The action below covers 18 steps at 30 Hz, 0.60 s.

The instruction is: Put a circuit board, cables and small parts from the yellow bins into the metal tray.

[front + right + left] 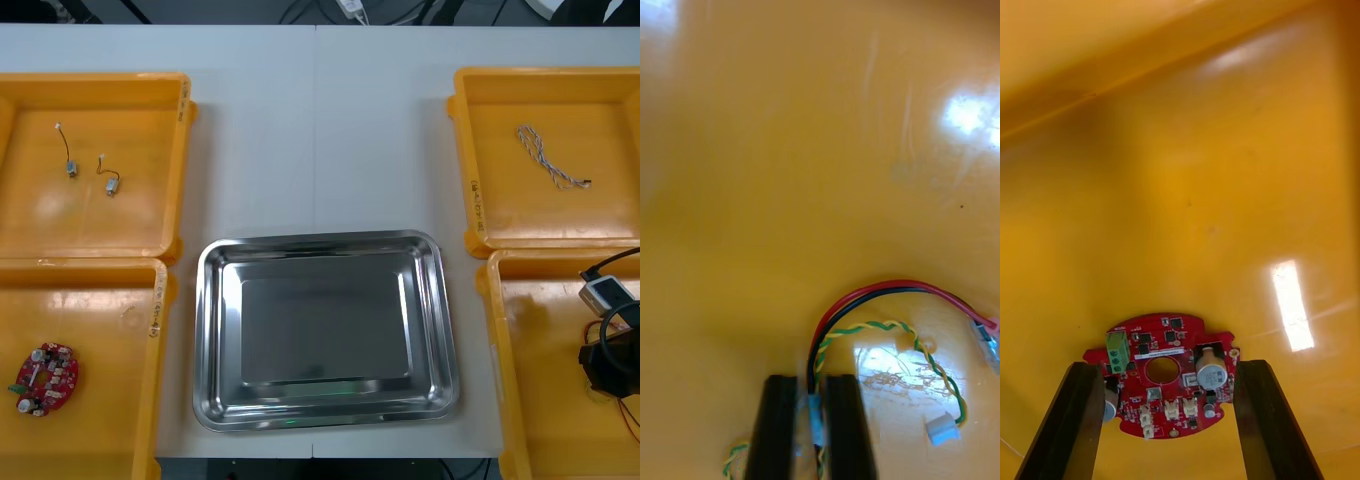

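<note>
Left gripper (1169, 366) over the floor of a yellow bin (1180, 187), which reads orange here. Black fingers (1071, 420) stand wide apart. A round red circuit board (1180, 352) lies flat on the bin floor between them, its edges close to both fingers; contact cannot be made out. On the board: a green terminal block on one side, a centre hole, a silver cylindrical component beside the hole, small white connectors nearer the wrist. The bin's sloping wall rises beyond the board. A bright strip of glare lies on the floor.
</note>
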Each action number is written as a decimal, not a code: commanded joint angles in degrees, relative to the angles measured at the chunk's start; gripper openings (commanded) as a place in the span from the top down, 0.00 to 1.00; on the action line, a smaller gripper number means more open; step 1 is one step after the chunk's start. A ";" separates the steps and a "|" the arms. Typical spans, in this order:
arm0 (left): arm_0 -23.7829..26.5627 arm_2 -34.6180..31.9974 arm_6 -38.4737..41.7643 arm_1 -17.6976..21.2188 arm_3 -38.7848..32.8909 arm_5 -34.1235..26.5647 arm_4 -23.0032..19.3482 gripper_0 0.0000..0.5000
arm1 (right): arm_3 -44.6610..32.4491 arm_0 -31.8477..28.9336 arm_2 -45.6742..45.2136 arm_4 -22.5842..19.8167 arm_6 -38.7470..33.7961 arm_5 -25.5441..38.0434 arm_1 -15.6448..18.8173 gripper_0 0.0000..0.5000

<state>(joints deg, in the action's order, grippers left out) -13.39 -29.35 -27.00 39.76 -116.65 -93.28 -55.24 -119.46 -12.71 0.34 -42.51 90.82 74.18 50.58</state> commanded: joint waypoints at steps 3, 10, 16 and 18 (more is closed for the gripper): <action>-2.43 2.89 -3.76 -2.40 0.63 2.40 1.98 0.00 | 0.37 -2.05 0.72 0.41 1.46 -0.96 -1.19 1.00; -4.19 5.26 -4.91 -3.90 0.54 3.28 2.77 0.00 | 0.37 -1.61 0.45 0.33 1.64 -1.67 -1.28 1.00; -6.29 5.79 -6.75 -4.25 0.63 4.42 4.00 0.00 | 0.37 0.23 -1.74 -0.55 1.46 -0.61 -1.28 1.00; -6.47 5.79 -7.10 -4.34 0.63 4.42 4.35 0.00 | 0.28 0.85 -2.45 -0.90 1.46 0.18 -1.28 1.00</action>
<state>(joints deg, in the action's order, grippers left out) -17.54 -24.03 -27.93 36.27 -115.96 -89.47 -51.93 -119.46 -12.94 0.04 -42.74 90.82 73.54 50.57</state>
